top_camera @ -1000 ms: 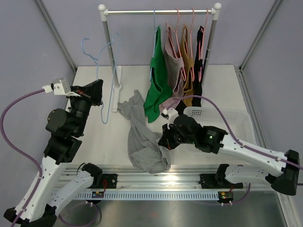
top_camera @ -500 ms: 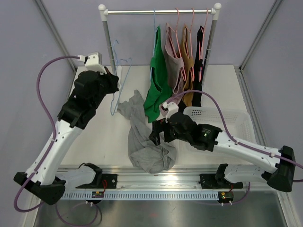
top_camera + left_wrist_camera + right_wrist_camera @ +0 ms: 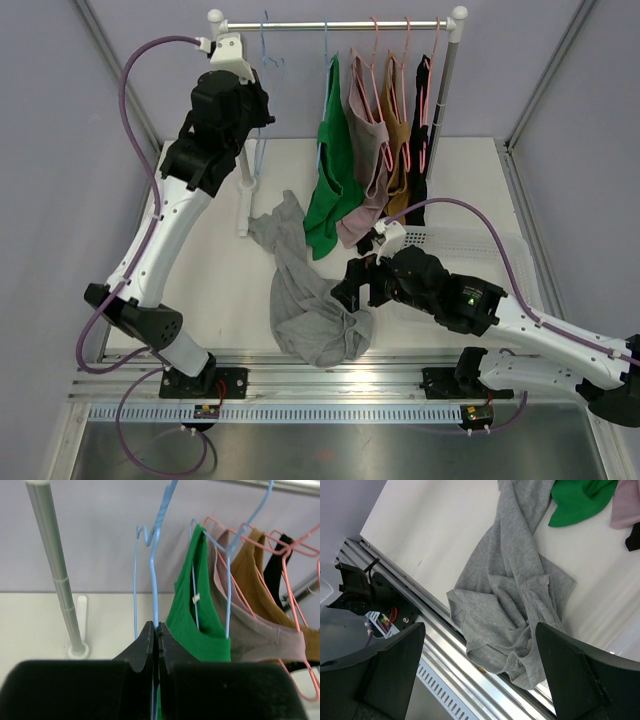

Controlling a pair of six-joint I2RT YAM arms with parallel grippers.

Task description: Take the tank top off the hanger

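Observation:
The grey tank top (image 3: 310,310) lies crumpled on the table, off any hanger, its lower end draped over the front rail; it also fills the right wrist view (image 3: 515,600). The empty blue hanger (image 3: 262,60) is held high by the rack's bar, with my left gripper (image 3: 258,118) shut on its wire. In the left wrist view the jaws (image 3: 157,630) pinch the blue hanger (image 3: 156,580). My right gripper (image 3: 347,293) hovers open well above the tank top's right edge, its fingers wide apart (image 3: 480,627) with nothing between them.
A rack bar (image 3: 340,24) carries green (image 3: 328,190), mauve (image 3: 362,150), ochre and black tops on hangers. Its left pole (image 3: 238,140) stands beside my left arm. A white basket (image 3: 480,252) sits at the right. An aluminium rail (image 3: 330,378) runs along the front edge.
My left arm has swung the blue hanger from the front left back to the rack bar. My right gripper has opened and let go of the grey tank top.

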